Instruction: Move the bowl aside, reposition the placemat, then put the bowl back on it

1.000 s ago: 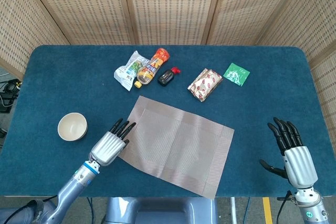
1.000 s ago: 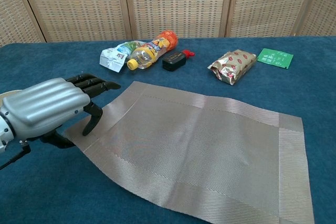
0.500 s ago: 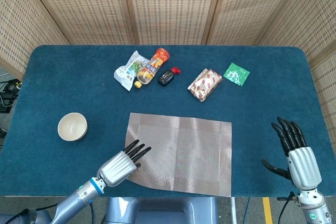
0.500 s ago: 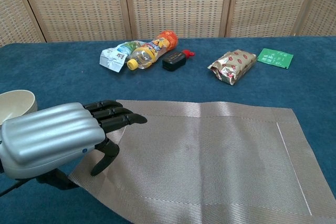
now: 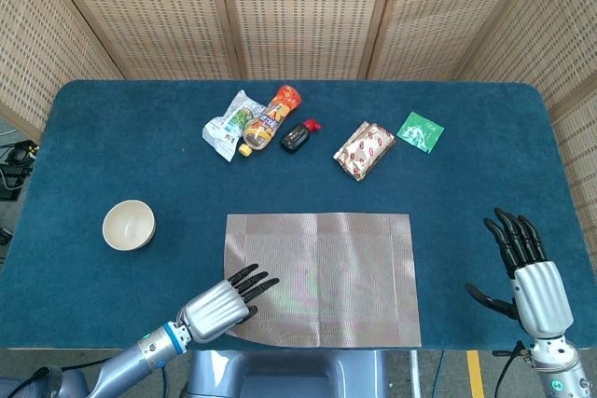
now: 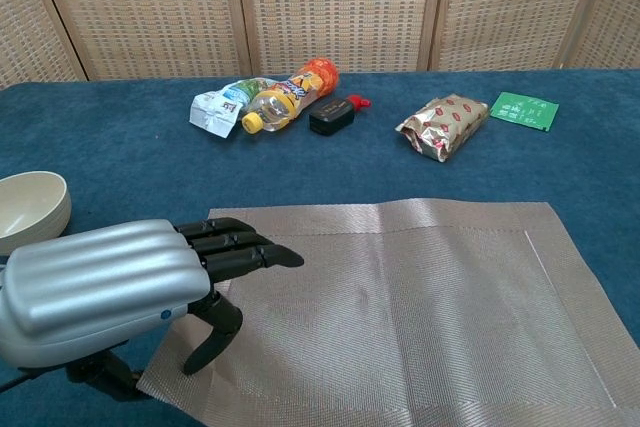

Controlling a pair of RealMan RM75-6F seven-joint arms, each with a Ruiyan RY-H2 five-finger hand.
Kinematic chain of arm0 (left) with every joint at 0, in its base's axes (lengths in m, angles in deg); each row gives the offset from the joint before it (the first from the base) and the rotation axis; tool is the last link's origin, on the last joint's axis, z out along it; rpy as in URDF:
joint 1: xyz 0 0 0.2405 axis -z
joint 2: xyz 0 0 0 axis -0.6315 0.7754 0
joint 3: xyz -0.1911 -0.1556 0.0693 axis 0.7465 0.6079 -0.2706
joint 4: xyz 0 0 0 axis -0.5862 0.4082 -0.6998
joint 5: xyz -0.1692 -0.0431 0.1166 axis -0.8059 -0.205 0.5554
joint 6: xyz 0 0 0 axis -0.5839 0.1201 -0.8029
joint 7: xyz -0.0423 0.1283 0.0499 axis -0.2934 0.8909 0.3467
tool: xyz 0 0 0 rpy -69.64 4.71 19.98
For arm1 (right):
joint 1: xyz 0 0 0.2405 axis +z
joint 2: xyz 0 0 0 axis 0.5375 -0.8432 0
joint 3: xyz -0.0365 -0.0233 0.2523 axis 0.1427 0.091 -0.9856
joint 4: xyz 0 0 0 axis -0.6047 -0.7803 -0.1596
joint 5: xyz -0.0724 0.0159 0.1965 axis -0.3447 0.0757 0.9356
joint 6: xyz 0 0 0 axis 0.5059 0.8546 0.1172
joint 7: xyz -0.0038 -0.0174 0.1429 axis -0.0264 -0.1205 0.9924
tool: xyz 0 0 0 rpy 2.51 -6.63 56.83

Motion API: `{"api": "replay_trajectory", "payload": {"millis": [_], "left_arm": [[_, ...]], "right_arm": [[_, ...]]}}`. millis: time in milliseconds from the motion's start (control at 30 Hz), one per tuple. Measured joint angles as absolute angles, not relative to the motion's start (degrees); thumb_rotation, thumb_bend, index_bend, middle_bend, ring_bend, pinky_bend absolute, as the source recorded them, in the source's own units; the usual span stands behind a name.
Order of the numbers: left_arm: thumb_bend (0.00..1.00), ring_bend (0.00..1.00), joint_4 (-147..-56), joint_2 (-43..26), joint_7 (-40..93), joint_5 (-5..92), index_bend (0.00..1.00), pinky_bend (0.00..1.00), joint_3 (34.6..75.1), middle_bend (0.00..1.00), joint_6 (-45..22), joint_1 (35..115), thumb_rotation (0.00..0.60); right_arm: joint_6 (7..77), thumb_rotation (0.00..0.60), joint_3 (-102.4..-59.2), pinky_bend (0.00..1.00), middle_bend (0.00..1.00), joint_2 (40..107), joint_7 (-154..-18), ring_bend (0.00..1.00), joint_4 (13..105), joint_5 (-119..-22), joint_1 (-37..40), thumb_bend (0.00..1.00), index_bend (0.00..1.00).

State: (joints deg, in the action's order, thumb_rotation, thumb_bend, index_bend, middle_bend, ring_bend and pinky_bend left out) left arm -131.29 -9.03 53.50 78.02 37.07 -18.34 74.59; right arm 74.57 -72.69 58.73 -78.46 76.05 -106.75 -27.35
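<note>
The placemat [image 5: 320, 279] is laid flat and square at the table's [image 5: 93, 128] front edge, near the middle. Its front left corner is pinched between the left hand's thumb and bent index finger, the other fingers extended. The right hand [image 5: 524, 269] is held empty, fingers spread, near the front right corner.

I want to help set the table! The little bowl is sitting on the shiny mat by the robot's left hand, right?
Not quite. The bowl sits on the blue table, apart from the mat; the head view shows it. The left hand is indeed at the mat's near left corner.
</note>
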Motion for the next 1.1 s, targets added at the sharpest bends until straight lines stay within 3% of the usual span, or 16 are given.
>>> {"api": "replay_trajectory", "payload": {"millis": [300, 400, 467, 533, 633, 700, 833, 1100], "left_arm": [[0.6, 0.0, -130.7, -8.9, 50.8, 80.1, 0.61, 0.0, 36.8, 0.0, -18.7, 74.8, 0.6], [0.57, 0.0, -130.5, -9.0, 50.5, 80.5, 0.5, 0.0, 36.7, 0.0, -18.7, 74.7, 0.6], [0.48, 0.0, -130.2, -9.0, 50.4, 80.5, 0.38, 0.0, 36.7, 0.0, -18.8, 74.6, 0.6], [0.33, 0.0, -130.1, -8.9, 50.2, 80.4, 0.22, 0.0, 36.8, 0.0, -18.8, 74.5, 0.6], [0.18, 0.0, -130.0, -8.6, 49.3, 80.3, 0.08, 0.0, 36.8, 0.0, -18.8, 74.5, 0.6], [0.13, 0.0, -129.9, -8.3, 48.3, 80.6, 0.03, 0.0, 36.8, 0.0, -18.6, 74.4, 0.6], [0.07, 0.0, -129.6, -7.9, 45.4, 81.6, 0.0, 0.0, 36.5, 0.0, -17.9, 74.4, 0.6], [0.06, 0.0, -129.2, -5.2, 38.8, 85.6, 0.0, 0.0, 35.5, 0.0, -13.2, 73.8, 0.6]], "right_arm": [[74.5, 0.6, -72.7, 0.0, 0.0, 58.7, -78.5, 0.0, 76.1, -106.8, -27.4, 0.2, 0.06], [74.5, 0.6, -72.8, 0.0, 0.0, 58.7, -78.6, 0.0, 76.2, -106.7, -27.4, 0.2, 0.06], [74.5, 0.6, -72.8, 0.0, 0.0, 58.7, -78.6, 0.0, 76.2, -106.7, -27.5, 0.2, 0.06], [74.6, 0.6, -72.8, 0.0, 0.0, 58.7, -78.6, 0.0, 76.2, -106.7, -27.5, 0.2, 0.06], [74.6, 0.6, -72.9, 0.0, 0.0, 58.7, -78.7, 0.0, 76.1, -106.7, -27.5, 0.2, 0.06], [74.5, 0.6, -72.8, 0.0, 0.0, 58.8, -78.8, 0.0, 76.2, -106.7, -27.5, 0.2, 0.06], [74.4, 0.6, -72.8, 0.0, 0.0, 59.0, -79.2, 0.0, 76.1, -106.7, -27.5, 0.2, 0.06], [74.1, 0.6, -72.7, 0.0, 0.0, 59.3, -79.9, 0.0, 76.1, -106.8, -27.5, 0.2, 0.06]]}}
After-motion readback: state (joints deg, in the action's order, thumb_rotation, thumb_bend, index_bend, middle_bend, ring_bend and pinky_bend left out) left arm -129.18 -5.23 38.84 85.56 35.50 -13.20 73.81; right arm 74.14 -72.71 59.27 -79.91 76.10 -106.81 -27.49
